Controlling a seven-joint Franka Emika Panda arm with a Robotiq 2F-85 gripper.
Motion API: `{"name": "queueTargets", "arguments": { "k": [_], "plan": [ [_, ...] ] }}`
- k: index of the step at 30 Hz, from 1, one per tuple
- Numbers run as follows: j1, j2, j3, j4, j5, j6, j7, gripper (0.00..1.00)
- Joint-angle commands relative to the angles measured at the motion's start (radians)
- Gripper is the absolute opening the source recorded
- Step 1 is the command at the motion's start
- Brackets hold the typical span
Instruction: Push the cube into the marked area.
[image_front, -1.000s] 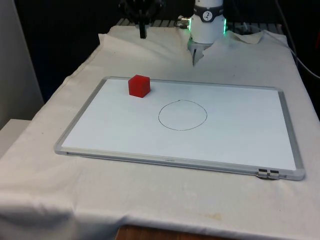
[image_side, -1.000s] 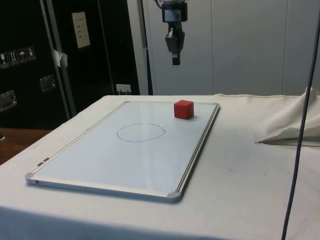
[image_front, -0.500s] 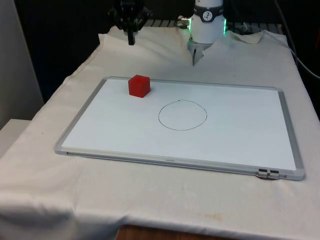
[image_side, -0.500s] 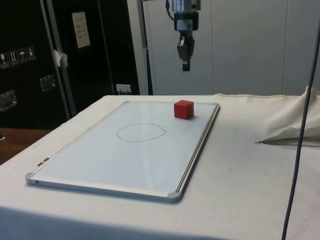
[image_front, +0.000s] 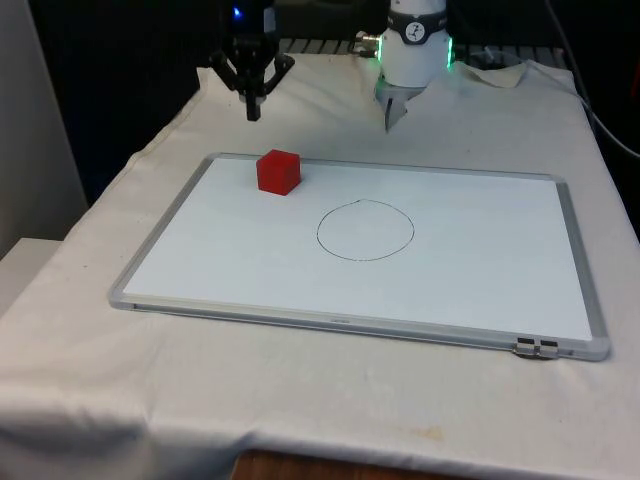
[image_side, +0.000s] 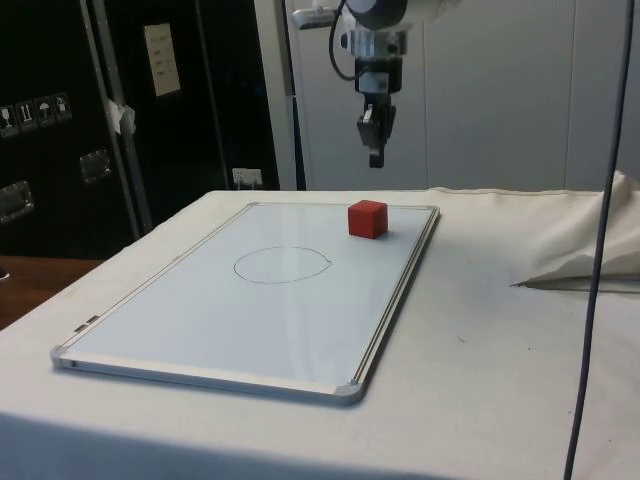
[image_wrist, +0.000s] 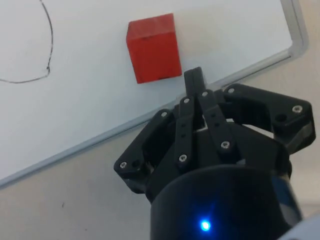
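i see the pincer (image_wrist: 194, 82) with its two fingers pressed together, with no gap between them, and it holds nothing and touches nothing. in the front view the pincer (image_front: 252, 108) hangs in the air over the white cloth (image_front: 150, 380) of the bench, just outside the far edge of the whiteboard (image_front: 250, 270) and near its far corner on the front view's left. in the side view the pincer (image_side: 376, 156) points straight down, well above the board surface.

the red cube (image_front: 278, 171) stands on the whiteboard close to that same far edge, and it is apart from the drawn circle (image_front: 365, 230), which lies nearer the middle of the board. the cube is fully outside the circle line.

the wrist view gives me what the other two do not: the closed fingertips are just beside the cube (image_wrist: 153, 47), with only white board surface showing between them, so the tips show on the board's side of the frame. the side view gives the height: there is clear air between the fingertips and the cube (image_side: 367, 218). in the front view i can see the whole circle and all four edges of the board.
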Motion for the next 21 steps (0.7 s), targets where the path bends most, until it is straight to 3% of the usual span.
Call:
{"name": "queueTargets", "arguments": {
  "k": [1, 2, 9, 10, 11, 21],
  "plan": [
    [-0.003, 0.005, 0.003, -0.007, 0.015, 0.022, -0.005, 0.0],
    [-0.001, 0.007, 0.0, -0.003, 0.006, 0.009, 0.0, 0.0],
    [-0.002, 0.056, 0.008, -0.016, 0.057, 0.079, 0.015, 0.0],
    [0.0, 0.05, 0.002, -0.011, 0.04, 0.058, 0.013, 0.0],
    [-0.002, 0.071, 0.011, -0.017, 0.07, 0.094, 0.022, 0.0],
    [-0.003, 0.15, 0.026, -0.021, 0.144, 0.156, 0.042, 0.0]
  ]
}}
